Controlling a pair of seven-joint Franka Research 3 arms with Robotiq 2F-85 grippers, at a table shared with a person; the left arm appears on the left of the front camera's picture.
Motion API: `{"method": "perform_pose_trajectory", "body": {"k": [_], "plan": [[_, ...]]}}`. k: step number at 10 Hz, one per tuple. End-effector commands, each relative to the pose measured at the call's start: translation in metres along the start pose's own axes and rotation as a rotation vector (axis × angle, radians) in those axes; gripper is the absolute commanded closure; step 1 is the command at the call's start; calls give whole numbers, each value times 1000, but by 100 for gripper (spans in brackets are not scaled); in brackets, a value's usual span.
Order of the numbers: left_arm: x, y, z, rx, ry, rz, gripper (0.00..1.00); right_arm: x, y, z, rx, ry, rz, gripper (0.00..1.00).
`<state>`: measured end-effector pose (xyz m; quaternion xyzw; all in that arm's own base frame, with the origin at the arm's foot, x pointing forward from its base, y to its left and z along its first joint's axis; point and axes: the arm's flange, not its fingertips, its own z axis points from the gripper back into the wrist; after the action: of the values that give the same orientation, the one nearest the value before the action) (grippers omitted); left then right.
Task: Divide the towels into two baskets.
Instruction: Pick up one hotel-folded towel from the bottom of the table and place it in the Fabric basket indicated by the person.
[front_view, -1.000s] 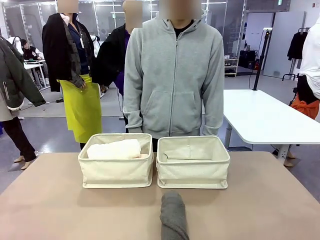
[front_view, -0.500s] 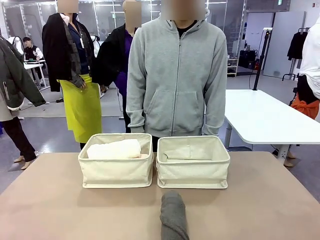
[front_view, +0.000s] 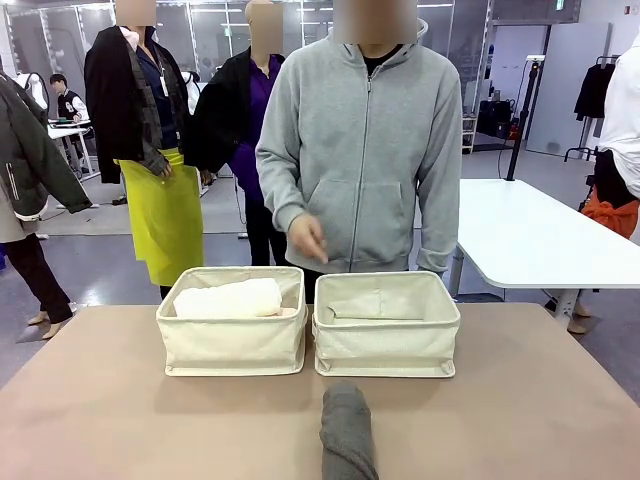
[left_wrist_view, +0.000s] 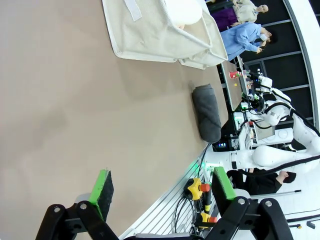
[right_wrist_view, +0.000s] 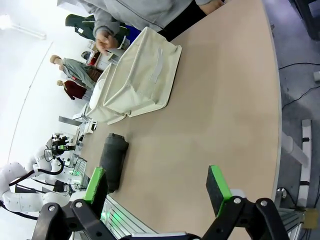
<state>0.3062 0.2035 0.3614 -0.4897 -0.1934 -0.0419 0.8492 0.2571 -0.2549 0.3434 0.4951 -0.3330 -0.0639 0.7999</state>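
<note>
Two cream baskets stand side by side at the table's far middle, the left basket (front_view: 232, 340) and the right basket (front_view: 386, 340). A pale yellow towel (front_view: 230, 298) lies rolled in the left one, with a bit of pink (front_view: 290, 312) beside it. The right basket shows its cream inner wall and a flap. A dark grey towel (front_view: 347, 430) lies on the table just in front of the right basket, also seen in the left wrist view (left_wrist_view: 206, 112) and the right wrist view (right_wrist_view: 114, 160). My left gripper (left_wrist_view: 162, 187) and right gripper (right_wrist_view: 156, 187) hover open above the near table edge, holding nothing.
A person in a grey hoodie stands behind the baskets with one hand (front_view: 307, 238) raised above the gap between them. The tan table (front_view: 100, 420) has free room left and right of the grey towel. Other people and a white table (front_view: 520, 230) are farther back.
The person has shifted slightly to the right and lifted one hand in front of the body, above the baskets. Towels, baskets and both grippers have stayed where they were.
</note>
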Motion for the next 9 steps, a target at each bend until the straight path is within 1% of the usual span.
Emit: {"method": "perform_pose_trajectory", "body": {"k": [1, 9], "plan": [[-1, -2, 3, -10, -13, -11, 0, 3, 5, 1, 2, -9, -25, 0], [-1, -2, 3, -10, -13, -11, 0, 3, 5, 1, 2, -9, -25, 0]]}}
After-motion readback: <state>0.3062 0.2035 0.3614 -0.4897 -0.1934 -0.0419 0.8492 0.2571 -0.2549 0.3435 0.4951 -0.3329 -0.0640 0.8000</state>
